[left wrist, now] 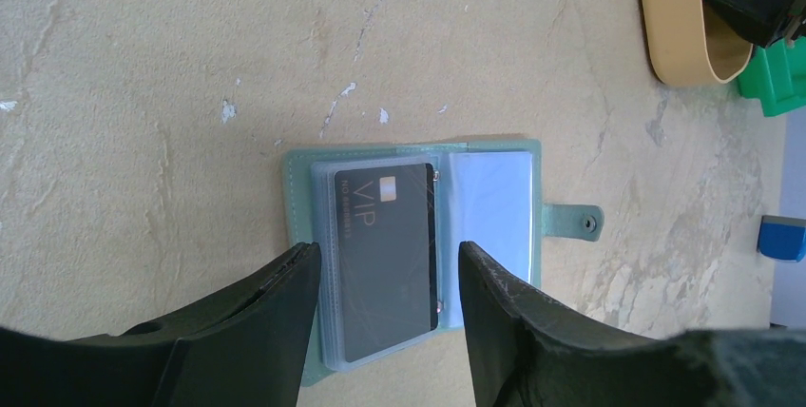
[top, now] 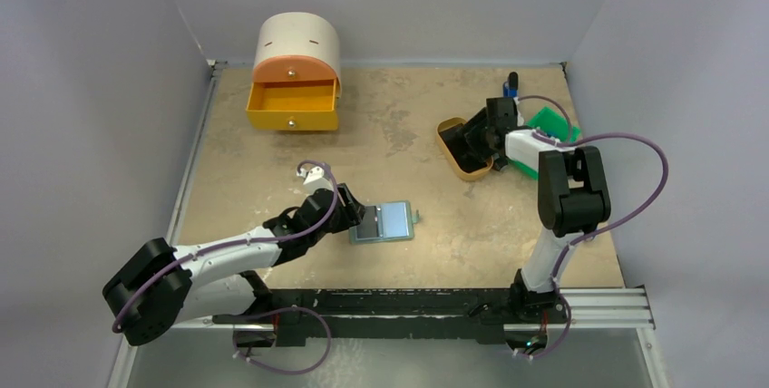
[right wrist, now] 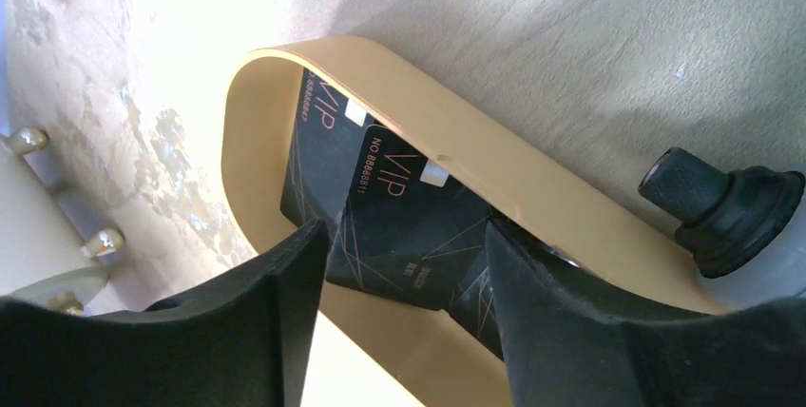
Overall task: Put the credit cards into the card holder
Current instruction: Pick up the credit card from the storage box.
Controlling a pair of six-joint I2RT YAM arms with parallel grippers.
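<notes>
The card holder [top: 399,221] lies open on the table, grey-green with a side tab. In the left wrist view one black VIP card [left wrist: 385,255] sits in its left clear pocket [left wrist: 325,264]; the right pocket [left wrist: 489,207] is bare. My left gripper [left wrist: 387,250] is open and empty, its fingers either side of that card, low over the holder [left wrist: 297,198]. My right gripper [right wrist: 407,231] is open inside the tan oval tray [right wrist: 456,141]. Its fingers straddle the top card [right wrist: 399,217] of several overlapping black cards; another card [right wrist: 318,141] lies beneath. In the top view the right gripper [top: 472,139] is over the tray [top: 451,154].
A bright green bin [top: 549,122] stands just right of the tray, with a blue dark-capped stick [top: 512,87] behind it. A cream and orange box with an open yellow drawer [top: 293,107] stands at the back left. Grey walls close in the table's sides.
</notes>
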